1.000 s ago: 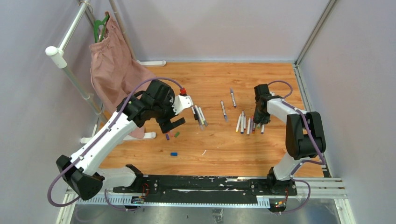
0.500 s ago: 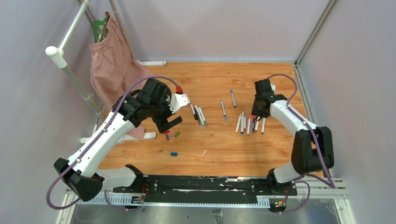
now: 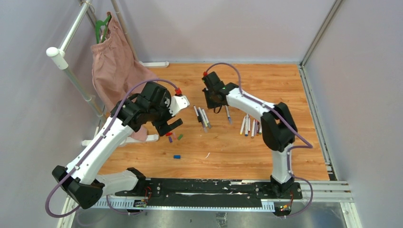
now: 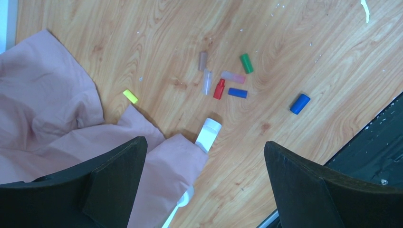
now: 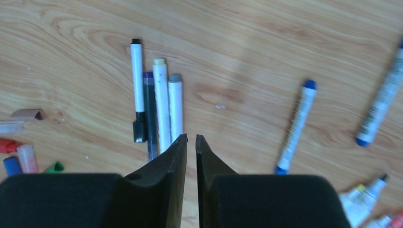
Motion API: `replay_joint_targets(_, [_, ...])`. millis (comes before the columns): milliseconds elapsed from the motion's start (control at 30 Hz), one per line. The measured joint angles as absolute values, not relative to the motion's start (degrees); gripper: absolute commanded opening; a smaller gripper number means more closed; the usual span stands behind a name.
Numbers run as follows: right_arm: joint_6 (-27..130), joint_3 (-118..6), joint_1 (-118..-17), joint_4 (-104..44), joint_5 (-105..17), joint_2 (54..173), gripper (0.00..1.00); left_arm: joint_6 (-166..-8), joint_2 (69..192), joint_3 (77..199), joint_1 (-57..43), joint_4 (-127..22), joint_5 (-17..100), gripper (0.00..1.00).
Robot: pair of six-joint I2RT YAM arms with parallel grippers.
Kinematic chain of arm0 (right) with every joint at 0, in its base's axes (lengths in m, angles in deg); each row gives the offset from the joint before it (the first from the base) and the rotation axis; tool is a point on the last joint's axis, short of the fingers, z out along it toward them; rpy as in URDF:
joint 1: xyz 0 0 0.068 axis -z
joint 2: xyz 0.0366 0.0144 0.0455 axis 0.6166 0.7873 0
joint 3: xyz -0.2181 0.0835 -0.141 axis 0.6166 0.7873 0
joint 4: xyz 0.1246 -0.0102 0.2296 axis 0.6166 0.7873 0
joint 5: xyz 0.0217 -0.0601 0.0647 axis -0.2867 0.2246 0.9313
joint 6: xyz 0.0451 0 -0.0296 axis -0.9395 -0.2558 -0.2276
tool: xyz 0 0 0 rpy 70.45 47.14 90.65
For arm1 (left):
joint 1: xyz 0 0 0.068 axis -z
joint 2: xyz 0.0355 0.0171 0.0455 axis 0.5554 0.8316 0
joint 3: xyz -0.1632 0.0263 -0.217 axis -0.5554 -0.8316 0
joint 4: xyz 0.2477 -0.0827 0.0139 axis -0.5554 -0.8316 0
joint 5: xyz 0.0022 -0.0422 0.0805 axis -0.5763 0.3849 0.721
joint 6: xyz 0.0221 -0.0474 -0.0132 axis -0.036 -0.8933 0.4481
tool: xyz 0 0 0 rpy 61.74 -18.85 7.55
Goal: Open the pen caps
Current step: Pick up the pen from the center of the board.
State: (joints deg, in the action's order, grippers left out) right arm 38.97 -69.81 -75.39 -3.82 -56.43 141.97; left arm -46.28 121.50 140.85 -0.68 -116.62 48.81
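- Right wrist view: the right pincer [image 5: 191, 137] has its two fingers almost pressed together. Only a thin slit is left, and nothing shows between them. It hangs above the wooden table [image 5: 237, 38].
- Just past its tips lie four pens [image 5: 159, 107] side by side, touching each other. At least one of them has a cap on.
- A little to the right, a blue pen [image 5: 295, 126] lies alone. Its blue cap [image 5: 309, 84] looks like it is on.
- The loose pen caps [image 5: 27, 158] lie on the table at the far left edge of this view, well apart from the fingers.
- The left pincer [image 4: 204, 145] is wide open and empty. It hangs over those loose caps: a red cap [image 4: 219, 89], a green cap [image 4: 246, 63], two blue ones and a few pale ones. They lie beside a pink cloth [image 4: 57, 118].
- From above, a heap of pens [image 3: 252, 126] lies to the right of the right pincer.
- The step in hand looks like picking the next pen.
- Next, the right pincer would need to open, come down over one capped pen and squeeze its middle. The blue pen is free on all sides, so it looks easiest. Then the left pincer could pull the cap off.
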Motion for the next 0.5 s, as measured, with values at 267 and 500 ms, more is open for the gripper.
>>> replay_joint_targets(267, [40.08, -78.51, -78.34, -0.19, -55.82, 154.25, 0.15, -46.52, 119.43, 138.43, -0.68, -116.82, 49.02, 1.0])
replay_joint_targets(500, [40.15, -79.58, -78.34, 0.62, -55.82, 155.58, 0.21, -46.72, 118.68, 137.27, -0.68, -116.91, 49.11, 1.0])
